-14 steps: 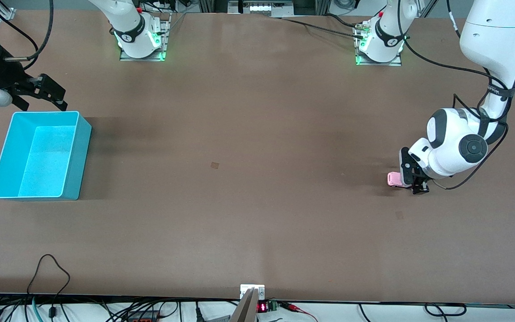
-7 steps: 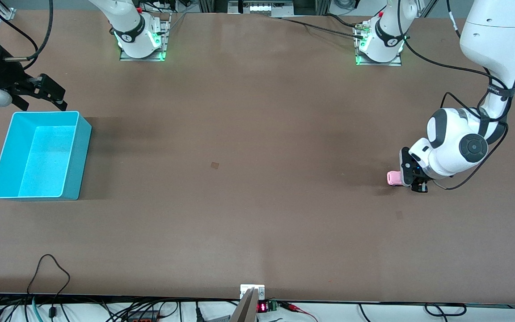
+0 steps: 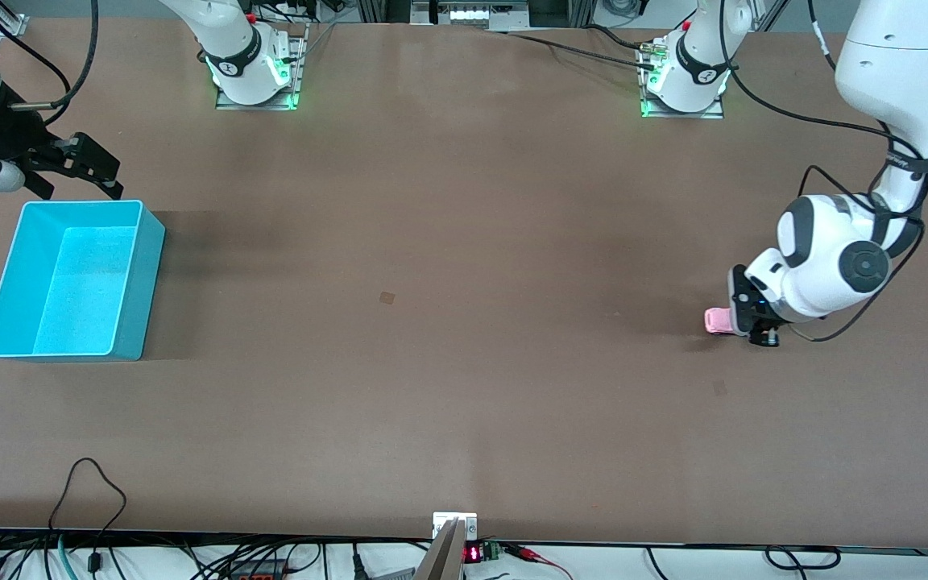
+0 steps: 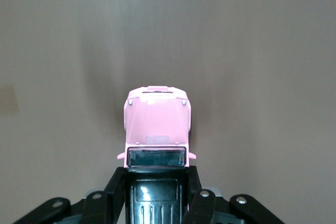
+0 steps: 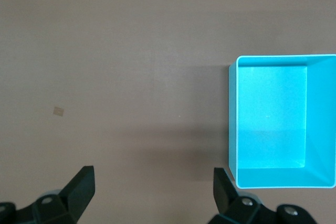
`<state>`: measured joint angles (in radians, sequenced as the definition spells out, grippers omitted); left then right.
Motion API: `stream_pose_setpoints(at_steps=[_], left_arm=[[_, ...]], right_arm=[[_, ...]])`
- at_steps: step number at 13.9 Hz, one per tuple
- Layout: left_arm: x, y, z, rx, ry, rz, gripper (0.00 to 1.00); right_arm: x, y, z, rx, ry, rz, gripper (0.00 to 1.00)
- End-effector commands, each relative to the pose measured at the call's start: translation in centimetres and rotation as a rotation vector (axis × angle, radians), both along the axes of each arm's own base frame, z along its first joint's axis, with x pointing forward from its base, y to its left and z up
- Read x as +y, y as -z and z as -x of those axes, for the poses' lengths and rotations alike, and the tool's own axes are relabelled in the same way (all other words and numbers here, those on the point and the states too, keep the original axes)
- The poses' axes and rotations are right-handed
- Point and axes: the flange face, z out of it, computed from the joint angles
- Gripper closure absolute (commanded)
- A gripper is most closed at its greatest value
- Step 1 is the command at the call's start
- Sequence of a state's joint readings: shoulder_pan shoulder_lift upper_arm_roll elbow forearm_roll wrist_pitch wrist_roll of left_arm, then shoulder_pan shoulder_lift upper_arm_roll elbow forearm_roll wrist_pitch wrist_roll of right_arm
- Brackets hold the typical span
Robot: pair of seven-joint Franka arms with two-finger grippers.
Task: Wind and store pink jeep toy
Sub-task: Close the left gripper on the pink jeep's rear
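Left claw (image 3: 756,329) clamped on the pink jeep toy (image 3: 718,321) at the left arm's end of the tabletop (image 3: 464,322); right arm waiting

From the front view I see only the toy's pink nose projecting from the claw toward the right arm's end, low against the tabletop. The left wrist view (image 4: 157,203) gives me what that view hides: both fingers (image 4: 116,190) pressed against the sides of the black ribbed roof, with the pink hood (image 4: 157,119) and dark windscreen clear ahead of them. Whether the wheels touch the surface I cannot confirm. My right claw (image 3: 77,165) hangs spread wide above the tabletop just beside the turquoise bin (image 3: 142,274), at its edge farther from the front camera; the right wrist view (image 5: 155,192) looks down into that bin (image 5: 233,145), which holds nothing
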<state>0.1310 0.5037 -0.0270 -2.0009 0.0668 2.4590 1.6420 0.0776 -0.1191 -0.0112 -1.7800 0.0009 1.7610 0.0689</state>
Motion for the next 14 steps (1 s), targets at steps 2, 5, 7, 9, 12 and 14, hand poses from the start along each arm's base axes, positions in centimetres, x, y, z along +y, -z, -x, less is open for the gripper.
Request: stream_pose_setpoints(at_steps=[2,5,7,9,12,14], left_arm=[[9.4,3.7,1.0,0.046,0.045,0.01,0.84],[15.0,5.0,1.9,0.048,0.048,0.021,0.84],[17.9,4.9,2.7,0.043,0.041,0.022,0.84],[19.4,4.8,3.0,0.036,0.057,0.022,0.85],[19.8,5.2,3.2,0.041,0.048,0.026,0.85],[20.0,4.8,2.9,0.036,0.04,0.023,0.69]], right_arm=[[0.1,-0.3,0.2,0.003,-0.013,0.012,0.0],[-0.1,-0.6,0.2,-0.002,-0.014,0.012,0.0],[0.0,-0.5,0.2,0.0,-0.016,0.012,0.0],[0.0,-0.5,0.2,0.0,-0.017,0.012,0.0],[0.5,-0.3,0.1,0.002,-0.02,0.014,0.0],[0.1,-0.3,0.1,0.004,-0.02,0.015,0.0]])
